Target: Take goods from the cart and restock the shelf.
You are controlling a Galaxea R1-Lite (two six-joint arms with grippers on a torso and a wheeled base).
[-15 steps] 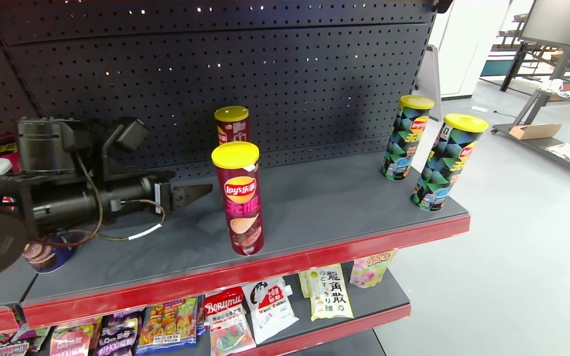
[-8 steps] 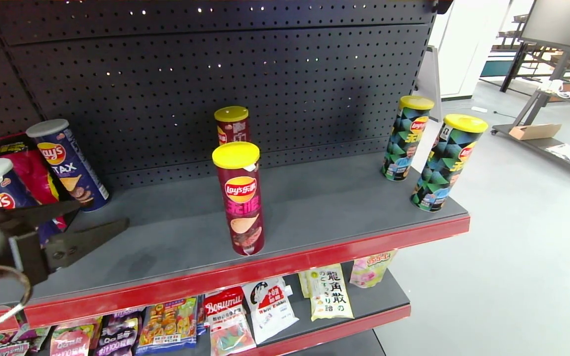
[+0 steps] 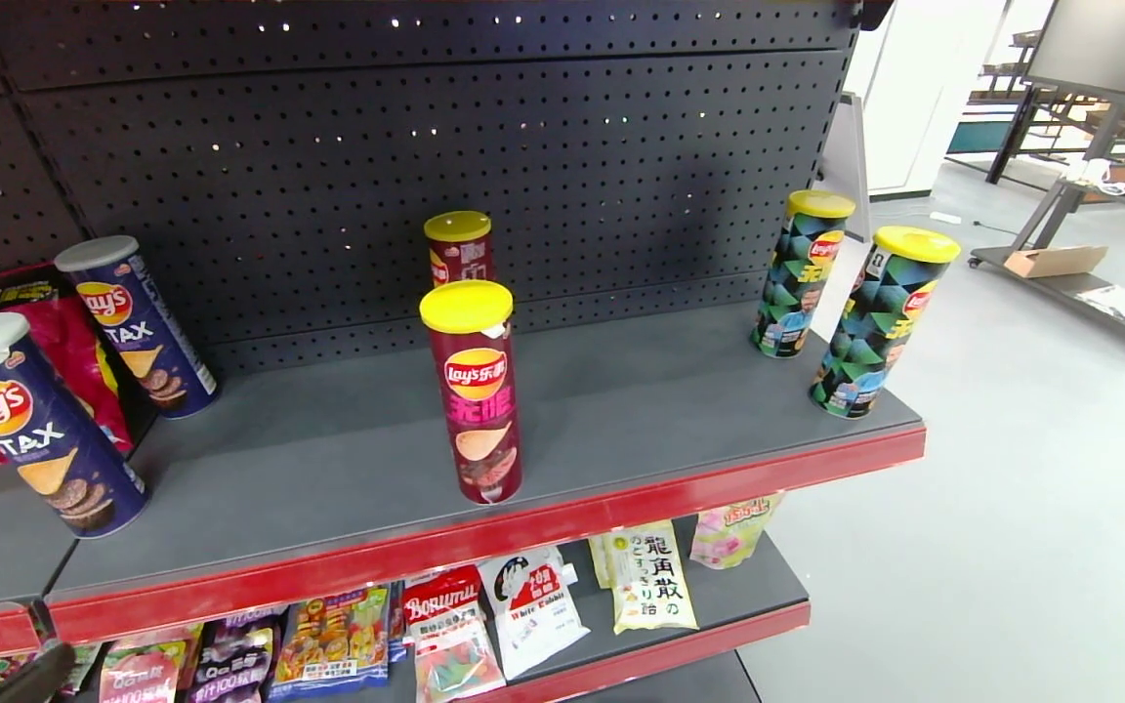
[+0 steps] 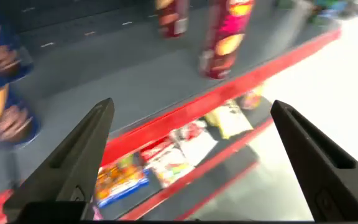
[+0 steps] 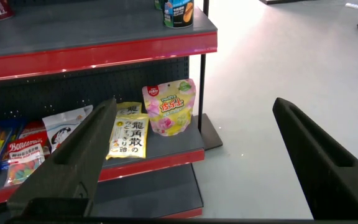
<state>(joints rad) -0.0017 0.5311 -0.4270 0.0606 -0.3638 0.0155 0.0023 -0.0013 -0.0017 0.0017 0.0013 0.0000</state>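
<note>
Shelf: grey top deck with a red front lip. Six chip cans stand upright on it.
Back panel: dark perforated board rising behind the deck.
Lower deck: grey with a red lip, set under the top deck. It holds a row of snack bags.
Left gripper: fingers spread wide with nothing between them. It sits out in front of the red lip, clear of every can.
Right gripper: fingers spread wide and empty. It sits low, facing the right end of the lower deck, apart from the bags.
Left end of deck: the front blue can has a grey lid and stands near the lip. The rear blue can has the same lid and stands close to the back panel. A red bag stands between the two.
Right end of deck: the front patterned can is teal and black with a yellow lid and stands at the corner by the lip. The rear patterned can stands behind it, nearer the panel, and the two do not touch.
Middle of deck: the front maroon can has a yellow lid and stands just behind the lip. The rear maroon can stands in line behind it at the panel, well apart.
Lower deck contents: a white bag, a yellow-white bag beside it, and a pink-and-green bag at the right end.
</note>
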